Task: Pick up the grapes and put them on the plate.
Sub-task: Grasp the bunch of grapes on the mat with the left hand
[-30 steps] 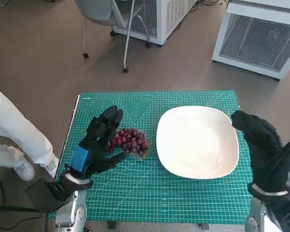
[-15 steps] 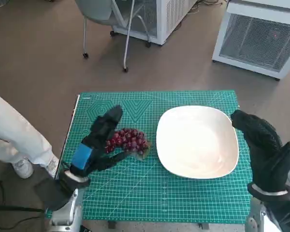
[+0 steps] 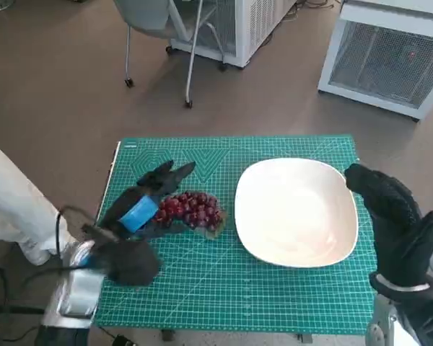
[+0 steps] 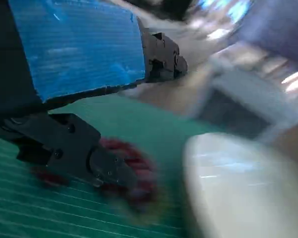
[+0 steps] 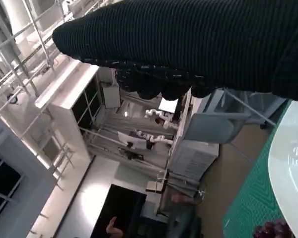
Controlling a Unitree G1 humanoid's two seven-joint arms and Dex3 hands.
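Observation:
A bunch of dark red grapes [image 3: 193,211] lies on the green mat, left of the white plate [image 3: 296,211]. My left hand [image 3: 146,200] lies low beside the grapes on their left, fingers apart and reaching along the bunch; whether it touches the fruit I cannot tell. The left wrist view is blurred: black fingers [image 4: 97,161] lie over the grapes [image 4: 131,171], with the plate [image 4: 243,186] beyond. My right hand [image 3: 390,220] rests by the plate's right rim, holding nothing. The right wrist view shows the glove [image 5: 198,44], the plate's rim [image 5: 288,158] and a few grapes [image 5: 268,230].
The green cutting mat [image 3: 231,295] covers the small table. A person's white-clad leg [image 3: 14,209] stands to the table's left. A chair [image 3: 166,29] and white cabinets [image 3: 390,50] stand on the floor behind the table.
My left hand has dropped lower and tilted over toward the grapes, its forearm swinging out to the left. The grapes, plate and right hand have not moved.

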